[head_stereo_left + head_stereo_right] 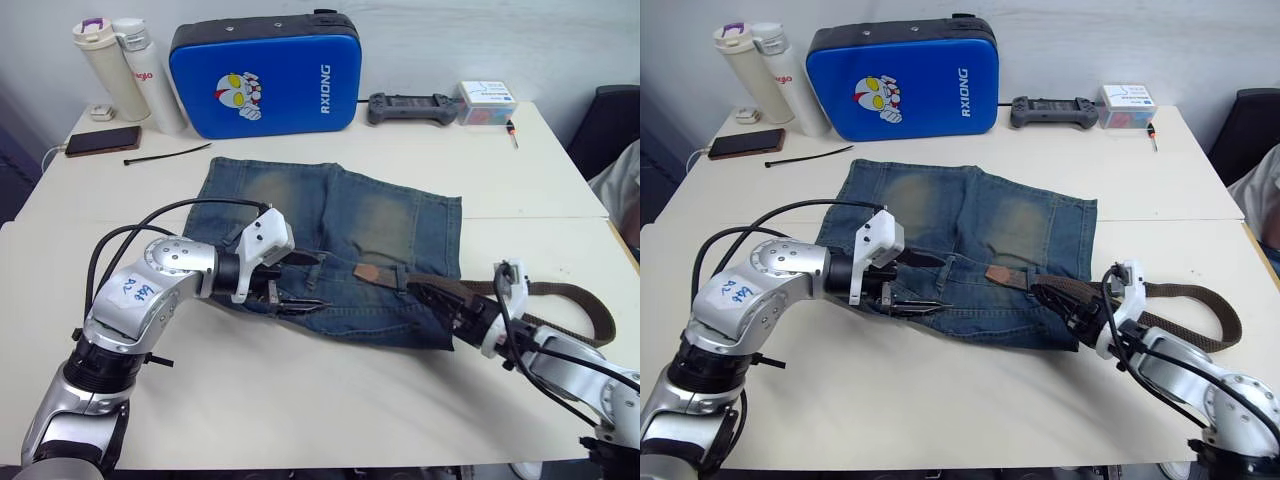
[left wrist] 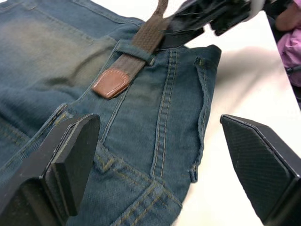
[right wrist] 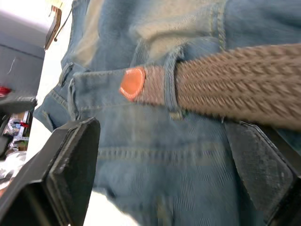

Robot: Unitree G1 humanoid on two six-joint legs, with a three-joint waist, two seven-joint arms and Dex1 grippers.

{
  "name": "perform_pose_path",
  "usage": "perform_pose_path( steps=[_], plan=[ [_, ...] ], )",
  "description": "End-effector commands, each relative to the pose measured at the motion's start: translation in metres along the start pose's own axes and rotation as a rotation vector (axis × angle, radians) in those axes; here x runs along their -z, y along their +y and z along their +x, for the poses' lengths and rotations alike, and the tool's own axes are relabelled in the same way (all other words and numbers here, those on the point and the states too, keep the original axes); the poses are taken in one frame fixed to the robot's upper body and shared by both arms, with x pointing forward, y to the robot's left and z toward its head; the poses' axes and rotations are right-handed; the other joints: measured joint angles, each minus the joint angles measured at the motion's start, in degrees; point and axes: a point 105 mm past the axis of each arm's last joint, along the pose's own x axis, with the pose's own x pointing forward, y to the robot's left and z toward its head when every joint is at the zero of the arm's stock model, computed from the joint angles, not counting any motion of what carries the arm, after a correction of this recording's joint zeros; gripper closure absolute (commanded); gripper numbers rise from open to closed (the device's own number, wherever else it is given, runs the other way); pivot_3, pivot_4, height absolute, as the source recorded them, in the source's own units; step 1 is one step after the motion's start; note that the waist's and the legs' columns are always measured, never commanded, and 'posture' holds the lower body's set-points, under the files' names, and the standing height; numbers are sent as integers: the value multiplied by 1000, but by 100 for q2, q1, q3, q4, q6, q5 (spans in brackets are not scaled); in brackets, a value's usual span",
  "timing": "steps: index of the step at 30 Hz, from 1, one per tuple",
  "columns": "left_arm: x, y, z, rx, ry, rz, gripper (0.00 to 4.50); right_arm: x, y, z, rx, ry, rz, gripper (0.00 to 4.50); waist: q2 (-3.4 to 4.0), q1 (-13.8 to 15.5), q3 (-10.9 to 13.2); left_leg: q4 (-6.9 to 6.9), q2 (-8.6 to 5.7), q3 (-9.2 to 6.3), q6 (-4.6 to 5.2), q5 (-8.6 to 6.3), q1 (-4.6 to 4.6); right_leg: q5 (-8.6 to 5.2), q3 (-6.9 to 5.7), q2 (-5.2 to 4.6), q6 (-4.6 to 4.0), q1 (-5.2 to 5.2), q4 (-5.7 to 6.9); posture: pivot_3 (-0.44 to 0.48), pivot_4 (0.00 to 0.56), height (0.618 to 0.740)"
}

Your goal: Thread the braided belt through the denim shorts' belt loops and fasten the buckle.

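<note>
While the denim shorts [image 1: 330, 250] lie flat on the white desk [image 1: 300, 400] with the waistband toward the robot, the braided belt [image 1: 560, 296] runs in from the robot's right, its tan tip [image 1: 367, 272] passed through one belt loop [image 2: 135, 50] and resting on the denim just beyond it. The remainder of the belt trails off the shorts' right edge and curves across the bare desk; the buckle cannot be made out. The right pincer [image 1: 440, 300] sits over the waistband at the shorts' right corner, beside the belt where it meets the denim; its fingers [image 3: 70, 165] stand wide apart in its wrist view, with the strap crossing near one of them, and contact cannot be confirmed. The left pincer [image 1: 300, 282] hovers low over the waistband's left portion, its fingers [image 2: 70, 160] spread wide and holding nothing. At the far edge of the desk stand a blue case [image 1: 265, 78], two white bottles [image 1: 125, 75], a phone [image 1: 103, 140], a black cable tie [image 1: 165, 155] and a grey controller [image 1: 410, 107].
</note>
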Motion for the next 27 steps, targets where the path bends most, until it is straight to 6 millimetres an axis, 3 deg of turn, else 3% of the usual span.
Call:
perform_pose_path(
  steps=[1, 4, 8, 14, 18, 21, 27],
  plan=[
    [-9, -1, 2, 19, -18, 49, 0, -4, 21, -11, -63, 4, -53, 52, 0, -11, 0, -1, 1, 0, 12, -7, 1, 0, 0, 1, 0, 0, 0, 0, 150, 740],
    [-9, -1, 3, 23, -20, 52, 0, -1, 31, -16, -89, 46, -122, 52, 0, 14, 0, -1, 0, -1, 12, -6, 1, 0, -1, 2, -1, -1, -3, 0, 150, 740],
    [-8, 0, 2, 24, -14, 56, 0, 4, 54, -21, -159, 152, -429, 52, 2, 22, 2, 4, 0, -1, 14, -7, 0, 0, -2, 1, 0, 1, -8, 0, 150, 740],
    [-6, 2, -2, 16, -1, 61, 0, 30, 45, -18, -135, 416, -954, 52, 2, 38, 2, 2, 0, -7, 14, -7, 0, 0, -7, 2, 0, 5, -32, 0, 150, 740],
    [-7, 2, -2, 17, -2, 67, 0, 42, 37, -6, -175, 479, -1120, 52, 1, 39, 2, 5, -2, -6, -10, 6, -1, 0, -5, 1, 0, 3, -34, 0, 150, 740],
    [-8, 6, -6, -10, -2, 38, 0, 40, 24, 5, -152, 488, -1297, 913, 2, 37, 2, 5, -2, -6, -15, 9, -1, 0, -5, 1, 0, 1, -33, 0, 150, 740],
    [-6, 8, -12, -29, 10, 34, 0, 20, -9, 1, -52, 523, -1472, 3881, 2, 66, 2, 5, -4, -6, -22, 12, -4, 0, -5, 1, 0, -3, -31, 0, 150, 740]
  ],
)
